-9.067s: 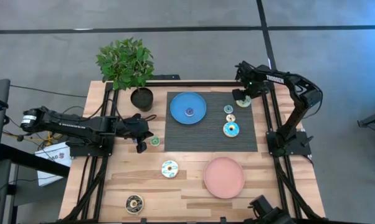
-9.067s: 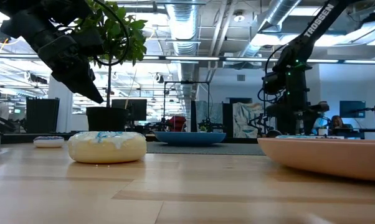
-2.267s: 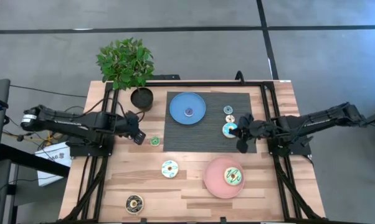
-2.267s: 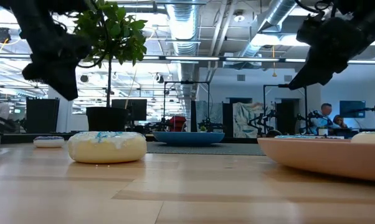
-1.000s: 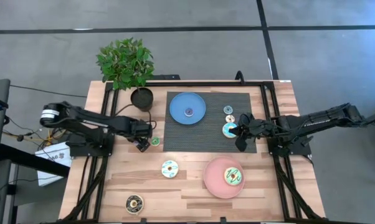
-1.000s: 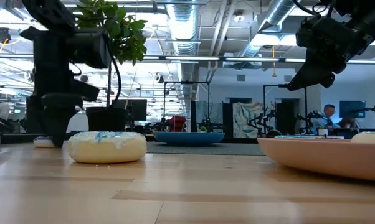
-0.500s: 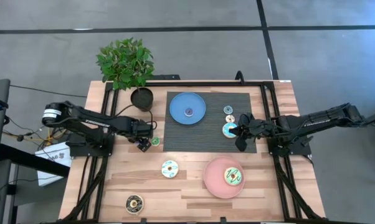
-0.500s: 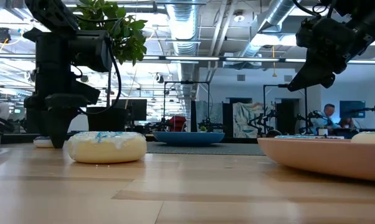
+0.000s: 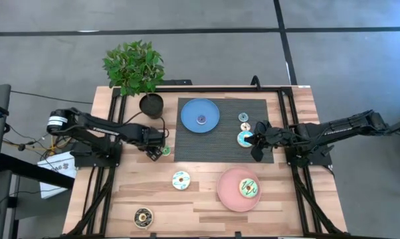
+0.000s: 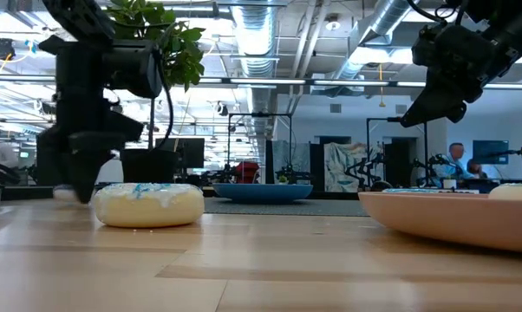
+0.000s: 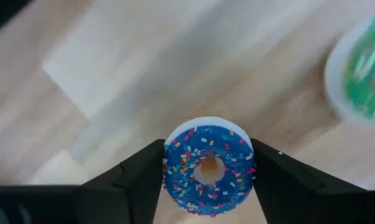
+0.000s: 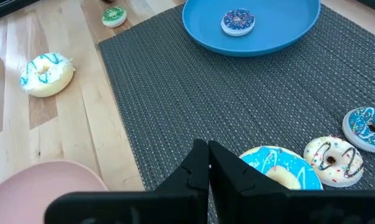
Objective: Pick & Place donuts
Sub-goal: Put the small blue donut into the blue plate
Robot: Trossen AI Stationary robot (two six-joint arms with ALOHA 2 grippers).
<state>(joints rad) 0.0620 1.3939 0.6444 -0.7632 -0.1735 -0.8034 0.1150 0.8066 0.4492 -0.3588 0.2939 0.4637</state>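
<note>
My left gripper (image 9: 155, 151) is low over the wood at the left, shut on a tiny blue sprinkled donut (image 11: 207, 171). A tiny green donut (image 9: 165, 151) lies beside it. My right gripper (image 12: 207, 163) is shut and empty above the dark mat, beside the light blue donut (image 9: 246, 138). A tiny blue donut (image 12: 368, 127) and a beige one (image 12: 331, 158) lie on the mat. A purple one (image 9: 201, 119) sits on the blue plate (image 9: 190, 109). A cream donut (image 9: 181, 179) and a dark brown one (image 9: 143, 214) lie on the wood. Another donut (image 9: 248, 188) lies on the pink plate (image 9: 226, 192). My left gripper pinches the tiny blue donut by opposite sides of its rim (image 11: 169, 171) between its two fingers (image 11: 141, 174). The fingers point down from above. The donut lies flat, icing up toward the wrist camera. Whether it rests on the wood I cannot tell.
A potted plant (image 9: 135, 70) stands at the far left corner, close behind my left arm. The dark woven mat (image 9: 220, 149) covers the far middle. A black frame rail (image 9: 293, 133) runs along the table's right side. People show in the room beyond the table.
My left gripper has come down low by the green donut.
</note>
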